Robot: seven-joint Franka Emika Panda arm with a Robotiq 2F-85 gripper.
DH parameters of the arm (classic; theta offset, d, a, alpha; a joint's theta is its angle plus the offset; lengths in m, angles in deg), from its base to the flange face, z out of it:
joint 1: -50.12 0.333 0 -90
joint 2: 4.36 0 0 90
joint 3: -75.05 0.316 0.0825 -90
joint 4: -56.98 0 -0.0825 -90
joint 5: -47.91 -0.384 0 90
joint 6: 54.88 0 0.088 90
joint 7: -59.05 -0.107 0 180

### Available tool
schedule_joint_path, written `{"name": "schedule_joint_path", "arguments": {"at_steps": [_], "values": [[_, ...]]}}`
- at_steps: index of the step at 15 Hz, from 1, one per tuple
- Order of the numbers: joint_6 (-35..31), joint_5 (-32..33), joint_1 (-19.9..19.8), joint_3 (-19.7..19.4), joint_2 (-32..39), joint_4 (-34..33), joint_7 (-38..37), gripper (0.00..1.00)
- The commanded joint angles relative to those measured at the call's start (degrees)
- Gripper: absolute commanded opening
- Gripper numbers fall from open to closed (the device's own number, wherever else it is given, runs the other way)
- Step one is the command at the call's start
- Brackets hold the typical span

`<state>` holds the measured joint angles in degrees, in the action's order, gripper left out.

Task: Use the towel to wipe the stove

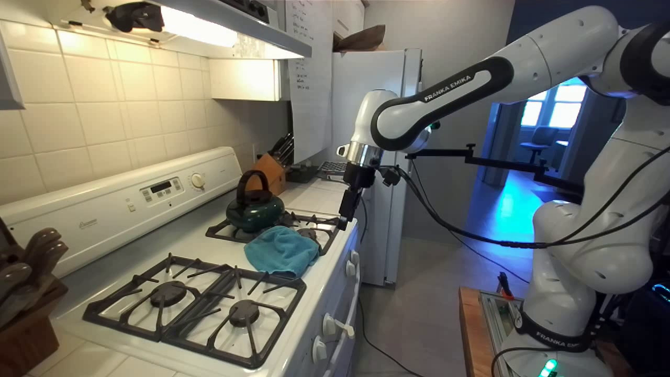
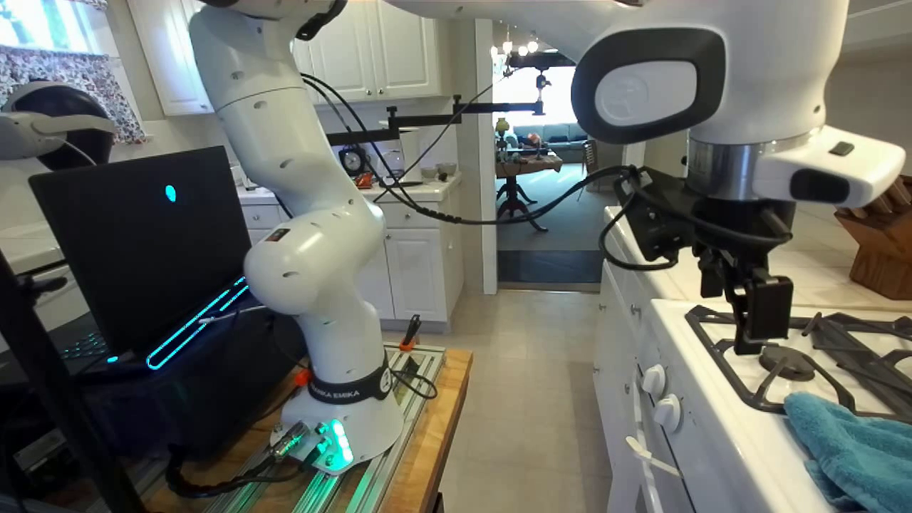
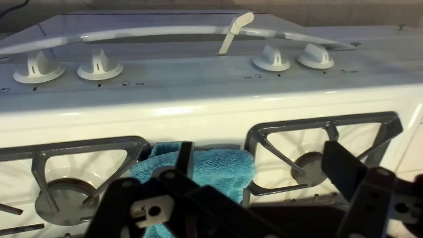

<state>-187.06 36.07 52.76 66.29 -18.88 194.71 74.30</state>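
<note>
A crumpled blue towel (image 1: 282,251) lies on the stove (image 1: 193,238), between the two burner grates and partly over them. It also shows at the right edge of an exterior view (image 2: 855,449) and below my gripper in the wrist view (image 3: 221,168). My gripper (image 1: 345,214) is above the stove's front part, beside the towel and apart from it. In the wrist view its fingers (image 3: 259,158) are spread wide with nothing between them. One finger overlaps the towel in that view, the other a burner. The fingers hide part of the towel.
A dark green kettle (image 1: 256,212) stands on the grate behind the towel. Knife blocks (image 1: 269,178) (image 1: 26,319) stand at both ends of the stove. Knobs (image 3: 99,66) and an oven handle with a white latch (image 3: 236,29) stick out in front. A range hood (image 1: 235,23) hangs above.
</note>
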Motion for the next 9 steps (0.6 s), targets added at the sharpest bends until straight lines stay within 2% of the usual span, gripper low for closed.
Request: {"name": "schedule_joint_path", "arguments": {"at_steps": [1,3,6,9], "values": [[-6.28,2.63,-1.76,2.4,5.21,-1.17,-2.47,1.0],[-8.45,3.49,-2.18,2.97,7.21,-1.46,-3.35,1.0],[-13.11,9.52,-3.41,4.07,8.7,-0.95,-6.62,1.0],[-10.77,7.63,-3.4,3.19,10.77,-3.12,-2.66,1.0]]}}
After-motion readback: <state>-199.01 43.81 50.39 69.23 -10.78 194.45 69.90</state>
